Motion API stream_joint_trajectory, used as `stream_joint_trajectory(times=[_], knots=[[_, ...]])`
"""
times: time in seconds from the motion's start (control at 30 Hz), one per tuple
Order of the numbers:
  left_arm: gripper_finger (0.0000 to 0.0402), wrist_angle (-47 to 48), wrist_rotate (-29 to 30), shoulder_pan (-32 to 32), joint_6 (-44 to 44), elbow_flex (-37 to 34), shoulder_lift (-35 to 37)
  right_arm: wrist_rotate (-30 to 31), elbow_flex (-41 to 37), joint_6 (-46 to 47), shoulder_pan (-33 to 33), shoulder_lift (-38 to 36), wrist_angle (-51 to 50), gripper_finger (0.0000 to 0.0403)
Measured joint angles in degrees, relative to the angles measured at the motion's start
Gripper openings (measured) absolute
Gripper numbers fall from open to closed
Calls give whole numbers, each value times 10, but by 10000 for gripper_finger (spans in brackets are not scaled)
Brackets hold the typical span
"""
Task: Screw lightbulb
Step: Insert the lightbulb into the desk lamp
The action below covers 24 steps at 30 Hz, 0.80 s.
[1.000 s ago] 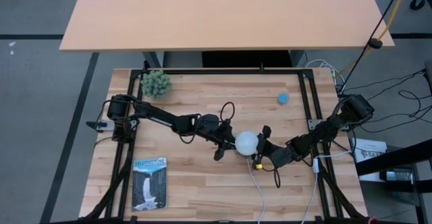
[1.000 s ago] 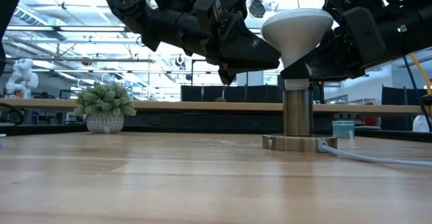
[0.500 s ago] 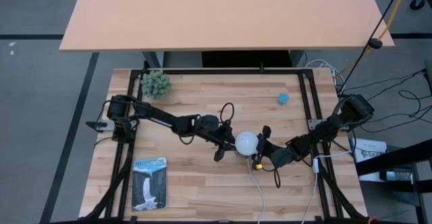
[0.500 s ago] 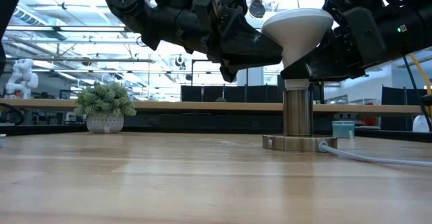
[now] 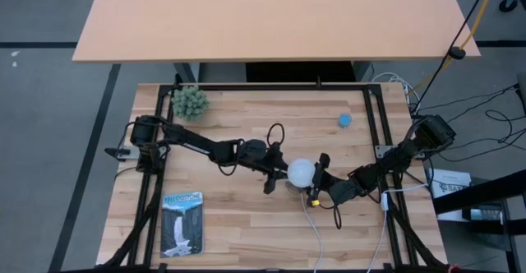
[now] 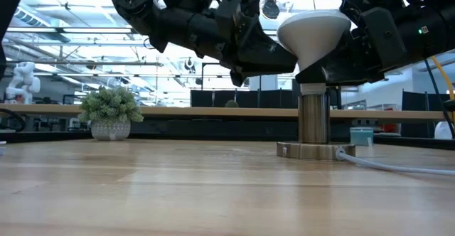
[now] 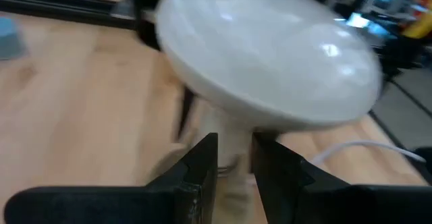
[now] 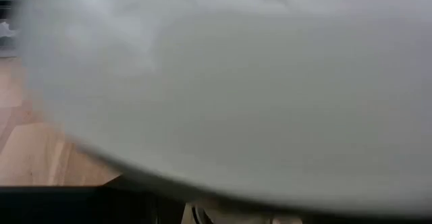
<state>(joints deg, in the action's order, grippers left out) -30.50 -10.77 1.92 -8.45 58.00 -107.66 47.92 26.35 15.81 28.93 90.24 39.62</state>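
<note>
Two dark arms are brought together near the middle of the pale wooden slatted table (image 5: 246, 224), on either side of the small white lightbulb with a round dome tapering to a narrow neck (image 6: 313, 31). The lightbulb is seen standing upright, neck down, in the tall silvery cylindrical socket on a round flat base (image 6: 313, 126), from which a white cord (image 6: 398, 166) is run across the table towards its front edge.

The left gripper (image 7: 235, 166) is held just beside the lightbulb's neck, under the dome; its fingers (image 7: 202, 163) are set narrowly apart, and in the left wrist view nothing is seen clamped between them. The right gripper (image 5: 320, 187) is placed against the opposite side of the lightbulb. In the right wrist view the dome fills nearly the whole picture, so the fingers are hidden; whether the bulb is gripped or the jaws merely stand wide around it cannot be told.

A small green bushy plant in a light patterned pot (image 6: 109, 115) is stood at the far left corner. A small blue object (image 5: 344, 120) lies towards the far right. A booklet with a waterfall picture on its cover (image 5: 182, 222) is laid near the front left; a line of writing sits at its top but cannot be read.
</note>
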Motion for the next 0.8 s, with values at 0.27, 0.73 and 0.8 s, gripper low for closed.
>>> stream_joint_trajectory(times=[0.27,0.73,0.8], knots=[[96,39,-28,-4,-20,0,0,0,0,0,0,0,0,212],[96,13,-64,-8,14,0,0,-2,0,0,0,0,3,212],[96,13,-62,-14,14,0,0,-3,0,0,0,0,8,212]])
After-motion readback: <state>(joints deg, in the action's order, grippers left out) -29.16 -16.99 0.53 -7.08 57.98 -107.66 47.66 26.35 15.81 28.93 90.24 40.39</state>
